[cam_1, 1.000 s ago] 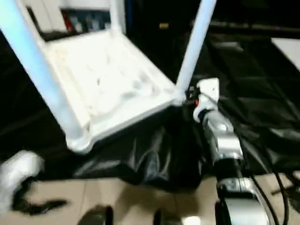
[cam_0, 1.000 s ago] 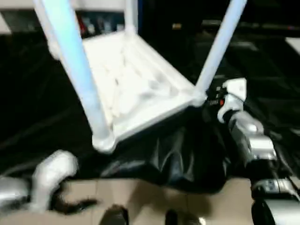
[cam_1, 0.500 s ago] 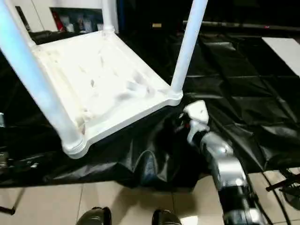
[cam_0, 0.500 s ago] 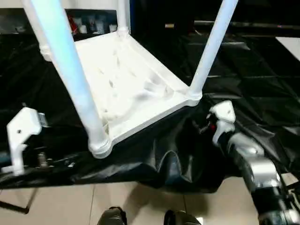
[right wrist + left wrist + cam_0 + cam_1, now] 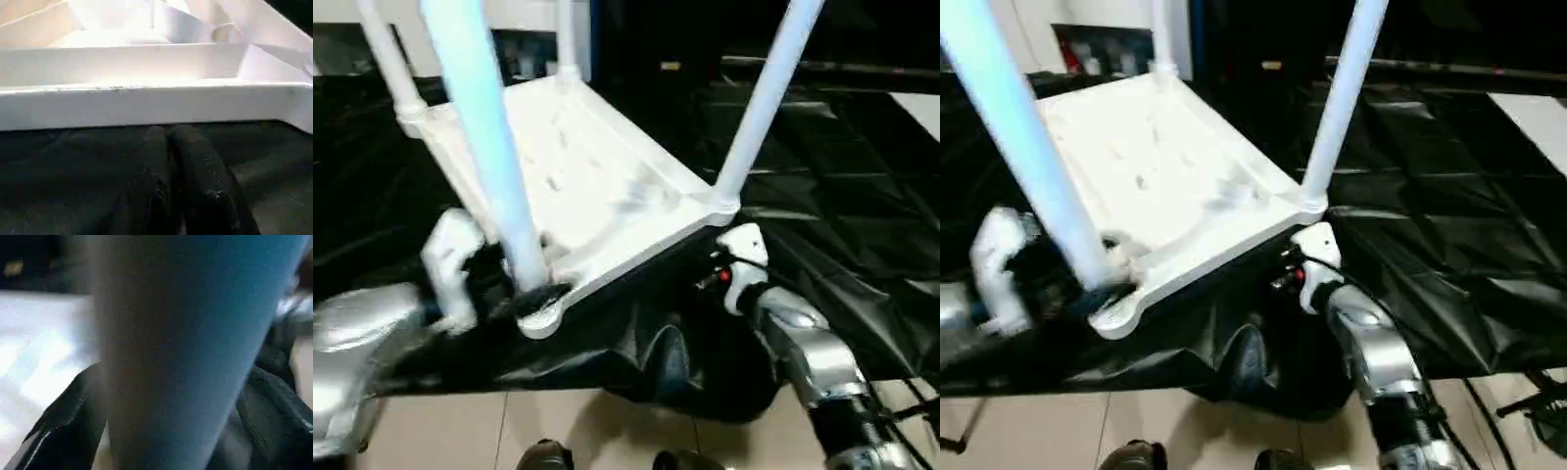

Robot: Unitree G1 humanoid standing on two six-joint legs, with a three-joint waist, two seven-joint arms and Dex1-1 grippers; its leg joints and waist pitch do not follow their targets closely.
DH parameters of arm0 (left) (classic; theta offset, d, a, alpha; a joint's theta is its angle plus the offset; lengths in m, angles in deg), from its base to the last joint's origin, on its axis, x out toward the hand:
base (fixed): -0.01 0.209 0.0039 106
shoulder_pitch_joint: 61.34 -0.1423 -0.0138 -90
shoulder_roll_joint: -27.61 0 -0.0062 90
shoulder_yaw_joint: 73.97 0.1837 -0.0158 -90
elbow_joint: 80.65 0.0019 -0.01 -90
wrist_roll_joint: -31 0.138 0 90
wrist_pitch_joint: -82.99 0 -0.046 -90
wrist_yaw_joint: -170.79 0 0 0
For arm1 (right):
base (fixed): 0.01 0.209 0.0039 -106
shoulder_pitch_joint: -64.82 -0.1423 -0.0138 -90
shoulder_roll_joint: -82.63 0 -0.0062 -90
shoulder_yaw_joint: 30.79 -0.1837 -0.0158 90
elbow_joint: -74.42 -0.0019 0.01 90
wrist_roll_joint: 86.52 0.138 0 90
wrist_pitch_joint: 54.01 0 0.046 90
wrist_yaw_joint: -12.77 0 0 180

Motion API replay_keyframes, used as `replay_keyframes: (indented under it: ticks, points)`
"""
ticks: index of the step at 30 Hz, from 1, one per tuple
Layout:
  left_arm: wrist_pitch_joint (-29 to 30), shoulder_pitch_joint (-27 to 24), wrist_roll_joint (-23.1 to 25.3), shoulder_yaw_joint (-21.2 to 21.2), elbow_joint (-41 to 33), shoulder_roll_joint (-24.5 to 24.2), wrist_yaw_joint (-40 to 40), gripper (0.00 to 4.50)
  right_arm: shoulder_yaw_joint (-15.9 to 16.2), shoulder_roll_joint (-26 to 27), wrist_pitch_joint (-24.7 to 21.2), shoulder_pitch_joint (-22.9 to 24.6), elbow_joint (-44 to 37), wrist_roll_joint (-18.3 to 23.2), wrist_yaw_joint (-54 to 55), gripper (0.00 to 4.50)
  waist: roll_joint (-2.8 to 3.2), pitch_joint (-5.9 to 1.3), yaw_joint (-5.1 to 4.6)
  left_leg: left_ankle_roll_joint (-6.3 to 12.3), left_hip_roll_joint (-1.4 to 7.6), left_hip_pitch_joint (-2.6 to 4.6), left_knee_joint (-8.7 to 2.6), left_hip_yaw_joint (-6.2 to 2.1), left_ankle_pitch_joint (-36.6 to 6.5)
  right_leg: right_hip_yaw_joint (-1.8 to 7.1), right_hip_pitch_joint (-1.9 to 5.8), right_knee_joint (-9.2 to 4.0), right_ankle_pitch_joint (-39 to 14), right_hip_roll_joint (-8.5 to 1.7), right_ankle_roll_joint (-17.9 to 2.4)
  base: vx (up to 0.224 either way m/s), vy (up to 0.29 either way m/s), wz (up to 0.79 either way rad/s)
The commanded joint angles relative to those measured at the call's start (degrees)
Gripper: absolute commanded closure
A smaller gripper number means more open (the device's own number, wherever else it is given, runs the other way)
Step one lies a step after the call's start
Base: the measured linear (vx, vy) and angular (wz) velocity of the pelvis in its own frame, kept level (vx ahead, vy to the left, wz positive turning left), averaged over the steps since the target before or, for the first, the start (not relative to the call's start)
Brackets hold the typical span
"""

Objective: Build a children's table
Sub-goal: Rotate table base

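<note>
Black sheeting (image 5: 862, 225) bears the table (image 5: 597, 186), left pincer (image 5: 514, 284) astride its near leg (image 5: 489, 147).

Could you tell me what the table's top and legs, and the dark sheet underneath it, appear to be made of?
The table top looks like moulded white plastic: smooth matte surfaces with thin ribs on its upturned underside. The legs seem to be the same white plastic, as smooth round tubes with a slight sheen. The dark sheet is probably thin black plastic film: it is glossy, creased and bunches at the edge.

One upturned table top (image 5: 607, 186), four legs (image 5: 489, 147) standing in its corners, two claws (image 5: 524, 284)
</note>
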Motion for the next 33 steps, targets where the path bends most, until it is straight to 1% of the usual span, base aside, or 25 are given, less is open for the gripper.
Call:
replay_keyframes:
  ticks: [1, 2, 3, 4, 5, 6, 7, 8, 10, 11, 12, 13, 14, 16, 17, 18, 20, 21, 22, 23, 24, 25, 28, 31, 33]
  points:
    - [-0.1, 2.8, -1.9, 4.3, 0.0, 2.8, 0.0, 0.43, 0.3, 0.8, 1.3, -2.5, 3.6, -1.4, 1.0, 4.12, 1.08, -5.18, 0.02, -1.46, 2.60, 1.42, -3.79, -0.59, -16.1, 2.90, 2.57, -4.78, -15.3, -4.34, -10.7, 0.000, 0.000, 0.00]
    - [0.1, 3.9, -2.5, 6.1, 0.0, 4.0, -0.5, 0.43, 0.5, 1.1, 1.7, -3.6, 5.3, -1.8, 1.3, 4.12, 1.02, -5.27, -0.01, -1.59, 2.56, 1.26, -3.81, -0.68, -16.2, 2.86, 2.75, -4.73, -15.7, -4.30, -10.4, 0.000, 0.000, 0.00]
    - [0.3, 4.3, -2.8, 6.8, -0.1, 4.4, -0.7, 0.43, 0.6, 1.2, 1.8, -4.0, 5.8, -1.9, 1.4, 4.12, 1.04, -5.32, 0.03, -1.72, 2.64, 1.22, -3.91, -0.77, -16.2, 2.82, 2.80, -4.68, -15.9, -4.31, -10.2, 0.000, 0.000, 0.00]
    - [1.0, 6.1, -3.9, 10.2, -0.9, 6.5, -2.0, 0.43, 1.0, 1.7, 2.1, -5.8, 8.4, -2.5, 1.7, 4.12, 0.91, -5.39, -0.03, -1.94, 2.73, 1.23, -3.92, -0.76, -16.3, 2.85, 2.78, -4.69, -15.9, -4.32, -9.8, 0.000, 0.000, 0.00]
    - [1.2, 6.8, -4.1, 11.5, -1.1, 7.4, -2.5, 0.43, 1.0, 1.9, 2.2, -6.4, 9.3, -2.7, 1.7, 4.12, 0.98, -5.40, -0.01, -2.04, 2.53, 1.03, -3.82, -0.80, -16.0, 2.77, 2.91, -4.62, -15.6, -4.23, -9.7, 0.000, 0.000, 0.00]
    - [1.2, 6.9, -4.1, 11.7, -1.1, 7.5, -2.5, 0.43, 1.0, 2.0, 2.2, -6.5, 9.4, -2.7, 1.7, 4.12, 0.94, -5.46, -0.12, -2.17, 2.67, 0.94, -3.93, -0.87, -15.9, 2.77, 3.10, -4.56, -15.4, -4.32, -9.6, 0.000, 0.000, 0.00]
    - [1.0, 8.2, -3.7, 13.8, -0.6, 9.2, -3.0, 0.43, 1.3, 2.2, 2.3, -7.5, 10.9, -3.2, 1.8, 4.12, 0.78, -5.58, -0.15, -2.17, 2.59, 0.79, -3.87, -0.88, -15.5, 2.70, 3.16, -4.49, -14.6, -4.24, -9.4, 0.000, 0.000, 0.00]
    - [0.3, 9.7, -2.7, 15.8, 0.7, 11.1, -3.2, 0.43, 1.5, 2.5, 2.6, -8.4, 12.5, -3.6, 1.9, 4.12, 0.68, -5.67, -0.27, -2.16, 2.58, 0.77, -3.78, -0.88, -15.3, 2.69, 3.24, -4.44, -14.0, -4.18, -9.2, 0.000, 0.000, 0.00]
    - [-0.7, 12.0, -1.2, 18.2, 3.2, 13.6, -3.7, 0.43, 1.8, 2.8, 3.0, -9.3, 14.2, -4.0, 2.0, 4.12, 0.43, -5.75, -0.41, -1.94, 2.48, 0.79, -3.58, -0.76, -15.0, 2.74, 3.25, -4.57, -14.0, -4.26, -9.3, 0.000, 0.000, 0.00]
    - [-0.7, 12.0, -1.2, 18.2, 3.2, 13.6, -3.7, 0.43, 1.8, 2.8, 3.0, -9.3, 14.2, -4.0, 2.0, 4.12, 0.35, -5.73, -0.49, -1.76, 2.44, 0.70, -3.57, -0.76, -14.9, 2.73, 3.28, -4.65, -14.2, -4.26, -9.2, 0.000, 0.000, 0.00]
    - [-1.3, 13.2, -0.5, 19.3, 4.5, 14.6, -3.9, 0.43, 1.8, 3.0, 3.1, -9.7, 15.0, -4.1, 1.9, 4.12, 0.25, -5.80, -0.54, -1.64, 2.43, 0.58, -3.53, -0.82, -14.7, 2.71, 3.44, -4.59, -14.2, -4.29, -9.1, 0.000, 0.000, 0.00]
    - [-2.3, 15.3, 0.4, 20.8, 6.9, 16.4, -4.1, 0.43, 1.9, 3.4, 3.6, -10.5, 16.4, -4.3, 1.7, 4.12, 0.42, -5.88, -0.68, -1.48, 2.43, 0.66, -3.40, -0.77, -14.6, 2.68, 3.36, -4.68, -14.7, -4.34, -9.2, 0.000, 0.000, 0.00]
    - [-2.4, 15.5, 0.5, 20.9, 7.2, 16.6, -4.1, 0.43, 1.9, 3.4, 3.6, -10.6, 16.6, -4.3, 1.7, 4.12, 0.34, -5.83, -0.74, -1.33, 2.37, 0.59, -3.41, -0.74, -14.6, 2.65, 3.36, -4.85, -14.8, -4.28, -9.2, 0.000, 0.000, 0.00]
    - [-3.5, 18.0, 1.9, 22.2, 10.4, 18.2, -3.5, 0.43, 1.9, 3.8, 4.4, -11.3, 18.0, -4.7, 1.8, 4.12, 0.30, -5.95, -0.92, -1.32, 2.36, 0.49, -3.32, -0.76, -14.4, 2.60, 3.54, -4.75, -14.5, -4.33, -9.4, 0.000, 0.000, 0.00]
    - [-4.7, 19.9, 4.2, 22.9, 13.7, 19.1, -1.8, 0.43, 1.9, 4.0, 4.9, -11.7, 18.7, -5.0, 2.4, 4.12, 0.49, -5.92, -1.03, -1.23, 2.39, 0.61, -3.30, -0.78, -14.6, 2.58, 3.42, -4.84, -14.7, -4.27, -9.5, 0.000, 0.000, 0.00]
    - [-5.6, 21.5, 6.5, 23.4, 16.8, 19.6, -0.1, 0.43, 1.8, 4.2, 5.5, -12.1, 19.5, -5.4, 3.1, 4.12, 0.40, -5.86, -1.20, -1.09, 2.32, 0.60, -3.32, -0.73, -14.9, 2.55, 3.34, -5.10, -15.3, -4.21, -9.4, 0.000, 0.000, 0.00]
    - [-6.9, 24.3, 11.3, 23.6, 22.9, 19.8, 4.9, 0.43, 0.9, 4.4, 6.4, -12.9, 20.9, -6.0, 5.1, 4.12, 0.59, -6.04, -1.50, -1.47, 2.35, 0.51, -3.35, -1.01, -15.1, 2.41, 3.61, -4.87, -15.2, -4.19, -9.2, 0.000, 0.000, 0.00]
    - [-7.2, 24.9, 12.5, 23.4, 24.6, 19.7, 6.3, 0.43, 0.5, 4.4, 6.7, -13.1, 21.4, -6.2, 5.6, 4.12, 0.57, -6.03, -1.62, -1.35, 2.27, 0.51, -3.34, -0.99, -15.1, 2.40, 3.55, -4.94, -15.3, -4.14, -9.1, 0.000, 0.000, 0.00]
    - [-8.7, 25.9, 15.3, 23.2, 27.7, 18.2, 8.5, 0.43, -0.5, 4.0, 7.2, -13.5, 21.9, -6.5, 7.4, 4.12, 0.46, -6.07, -1.70, -1.39, 2.29, 0.34, -3.33, -1.09, -15.2, 2.34, 3.81, -4.88, -16.1, -4.43, -9.1, 0.000, 0.000, 0.00]
    - [-9.4, 26.1, 16.6, 23.3, 28.6, 17.1, 8.8, 0.43, -1.0, 3.7, 7.4, -13.6, 21.9, -6.4, 8.0, 4.12, 0.37, -5.97, -1.81, -1.15, 2.26, 0.35, -3.31, -0.99, -15.6, 2.38, 3.62, -5.19, -17.3, -4.34, -8.8, 0.000, 0.000, 0.00]
    - [-9.8, 25.9, 17.0, 23.1, 28.9, 15.9, 8.5, 0.43, -1.6, 3.4, 7.3, -13.6, 21.6, -6.1, 8.6, 4.12, 0.34, -5.98, -1.65, -1.10, 2.17, 0.51, -3.22, -1.04, -15.6, 2.33, 3.56, -5.27, -18.0, -4.37, -8.5, 0.000, 0.000, 0.00]
    - [-10.0, 25.5, 17.2, 22.8, 29.0, 15.0, 8.0, 0.43, -2.1, 3.1, 7.3, -13.5, 21.3, -5.9, 8.9, 4.12, 0.33, -5.97, -1.85, -0.85, 2.14, 0.27, -3.27, -1.07, -15.8, 2.29, 3.66, -5.35, -20.2, -4.55, -8.0, 0.000, 0.000, 0.00]
    - [-10.9, 24.3, 16.9, 21.9, 28.6, 12.5, 5.6, 0.43, -3.0, 2.0, 7.4, -12.8, 20.0, -5.4, 8.5, 4.12, 0.58, -5.93, -1.72, -0.80, 2.20, 0.86, -3.13, -0.95, -16.5, 2.27, 3.03, -5.60, -21.7, -4.41, -8.0, 0.000, 0.000, 0.00]
    - [-12.6, 23.6, 17.8, 21.3, 30.7, 10.2, 5.0, 0.43, -3.9, 0.6, 8.1, -11.7, 18.6, -5.3, 7.8, 4.12, 0.92, -5.86, -1.56, -1.01, 2.26, 1.05, -3.27, -0.93, -18.0, 2.16, 2.69, -5.69, -22.6, -4.17, -8.1, 0.000, 0.000, 0.00]
    - [-13.1, 23.6, 18.1, 20.5, 32.0, 9.7, 5.8, 0.43, -4.5, -0.5, 7.9, -11.0, 17.6, -5.0, 7.5, 4.12, 0.93, -5.89, -1.48, -1.11, 2.19, 1.14, -3.26, -0.90, -18.7, 2.15, 2.61, -5.76, -23.3, -4.17, -7.8, 0.000, 0.000, 0.00]
